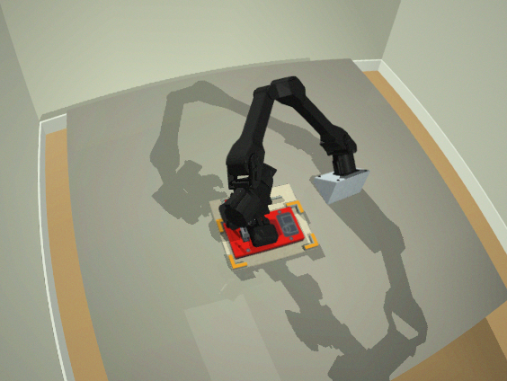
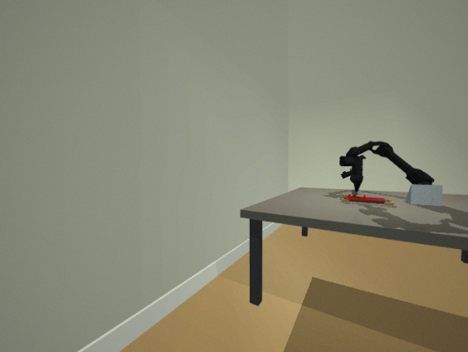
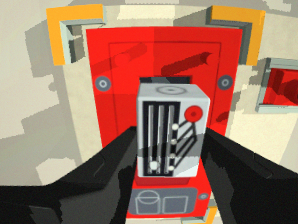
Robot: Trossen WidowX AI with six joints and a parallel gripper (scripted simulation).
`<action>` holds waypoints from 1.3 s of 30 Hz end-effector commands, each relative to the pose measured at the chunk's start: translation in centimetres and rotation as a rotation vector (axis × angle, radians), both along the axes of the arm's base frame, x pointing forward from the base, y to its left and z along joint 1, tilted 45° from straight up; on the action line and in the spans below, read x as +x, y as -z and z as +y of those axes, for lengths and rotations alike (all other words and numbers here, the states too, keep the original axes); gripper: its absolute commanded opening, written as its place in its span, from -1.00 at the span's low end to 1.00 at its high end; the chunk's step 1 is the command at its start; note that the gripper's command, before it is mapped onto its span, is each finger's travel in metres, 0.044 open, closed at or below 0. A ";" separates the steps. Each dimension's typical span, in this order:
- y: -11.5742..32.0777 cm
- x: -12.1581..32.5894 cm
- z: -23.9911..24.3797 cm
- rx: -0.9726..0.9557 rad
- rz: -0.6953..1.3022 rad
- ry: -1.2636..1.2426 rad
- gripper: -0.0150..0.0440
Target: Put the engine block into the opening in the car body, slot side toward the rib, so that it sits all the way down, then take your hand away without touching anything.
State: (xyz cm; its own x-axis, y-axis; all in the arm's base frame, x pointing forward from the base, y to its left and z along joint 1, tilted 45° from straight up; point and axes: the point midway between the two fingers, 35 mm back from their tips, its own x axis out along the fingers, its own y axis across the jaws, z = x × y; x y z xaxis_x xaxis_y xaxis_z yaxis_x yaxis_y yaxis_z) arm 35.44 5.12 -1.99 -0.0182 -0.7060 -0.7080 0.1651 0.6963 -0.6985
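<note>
The red car body (image 1: pixel 288 239) (image 2: pixel 373 200) (image 3: pixel 127 62) lies flat on the pale base board. My gripper (image 2: pixel 357 192) (image 3: pixel 168 133) is shut on the light grey engine block (image 1: pixel 244 234) (image 3: pixel 197 155). In the wrist view the block is between the fingers over the body, its top with dark grooves and a red disc facing the camera. A strip of the dark opening (image 3: pixel 172 79) shows just past the block's far end. The block hides the rest, and how far it stands above or in the opening cannot be told. The rib cannot be made out.
Orange corner brackets (image 1: pixel 313 243) (image 3: pixel 56 35) stand around the body on the pale board (image 1: pixel 270 261). A grey-rimmed holder (image 3: pixel 265 85) with a red part lies right of the body in the wrist view. The arm's base stands on a grey wedge block (image 1: pixel 343 186) (image 2: pixel 427 195).
</note>
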 end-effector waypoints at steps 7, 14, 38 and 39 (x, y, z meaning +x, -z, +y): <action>0.3 -0.1 -0.1 0.001 0.034 -0.031 0.05; 0.4 -0.1 -0.2 0.001 0.029 -0.026 0.05; 0.7 -0.1 -0.6 0.001 0.029 -0.026 0.05; 0.7 -0.1 -0.6 0.001 0.029 -0.026 0.05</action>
State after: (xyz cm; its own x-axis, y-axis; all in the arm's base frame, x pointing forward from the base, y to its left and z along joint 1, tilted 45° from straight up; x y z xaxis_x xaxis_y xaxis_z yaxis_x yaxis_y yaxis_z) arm 35.32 4.60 -2.62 -0.0210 -0.7032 -0.7107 0.1334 0.7025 -0.6991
